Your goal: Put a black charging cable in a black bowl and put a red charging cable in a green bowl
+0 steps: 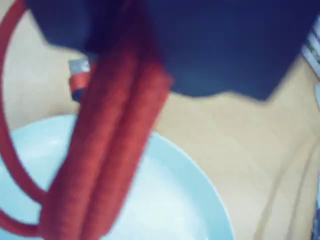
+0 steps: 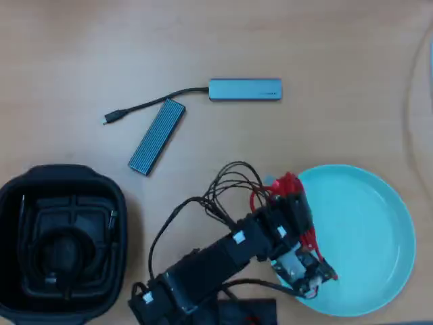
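In the wrist view the hand (image 1: 131, 75) fills the top as a dark blue blur, and the red charging cable (image 1: 107, 165) hangs from it in thick strands, so the hand is pinching the cable; one thin loop swings out along the left edge, and a plug end with a silvery tip shows just left of the strands. Below the strands lies the green bowl (image 1: 180, 200), its pale inside bare at the right, with the light wooden table (image 1: 240, 150) beyond its rim. In the overhead view the arm reaches from the near edge up and right, and the hand (image 2: 292, 203) sits over the left rim of the green bowl (image 2: 372, 237), with the red charging cable (image 2: 287, 184) bunched at it and red strands running down beside the arm. The black bowl (image 2: 13, 203) stands at the near left, well apart from the green one, and the black charging cable (image 2: 67, 254) lies coiled inside it. Farther off on the table (image 2: 67, 54) lie a grey hub (image 2: 245, 89) with a short black lead, and just left of it a ribbed blue-grey bar (image 2: 157, 136).
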Controlling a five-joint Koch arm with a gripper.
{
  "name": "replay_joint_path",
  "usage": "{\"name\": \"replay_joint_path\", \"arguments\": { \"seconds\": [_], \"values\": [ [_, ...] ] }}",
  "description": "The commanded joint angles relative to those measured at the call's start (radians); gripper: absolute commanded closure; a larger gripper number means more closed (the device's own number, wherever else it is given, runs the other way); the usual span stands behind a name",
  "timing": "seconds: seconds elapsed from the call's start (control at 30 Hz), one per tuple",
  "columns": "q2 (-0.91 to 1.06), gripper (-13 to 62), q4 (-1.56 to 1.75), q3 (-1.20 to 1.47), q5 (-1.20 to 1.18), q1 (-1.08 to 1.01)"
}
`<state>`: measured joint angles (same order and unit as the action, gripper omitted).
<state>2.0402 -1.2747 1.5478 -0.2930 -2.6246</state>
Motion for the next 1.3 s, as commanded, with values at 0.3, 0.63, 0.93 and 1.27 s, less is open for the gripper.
{"name": "replay_joint_path", "arguments": {
  "seconds": [0.3, 0.63, 0.93, 1.27],
  "values": [
    [0.031, 55.4, 0.121, 0.081, 0.005, -0.201],
    [-0.175, 55.2, 0.281, 0.147, 0.012, -0.163],
    [-0.183, 54.8, 0.394, 0.225, 0.002, -0.149],
    [-0.206, 26.8, 0.465, 0.327, 0.003, -0.158]
  ]
}}
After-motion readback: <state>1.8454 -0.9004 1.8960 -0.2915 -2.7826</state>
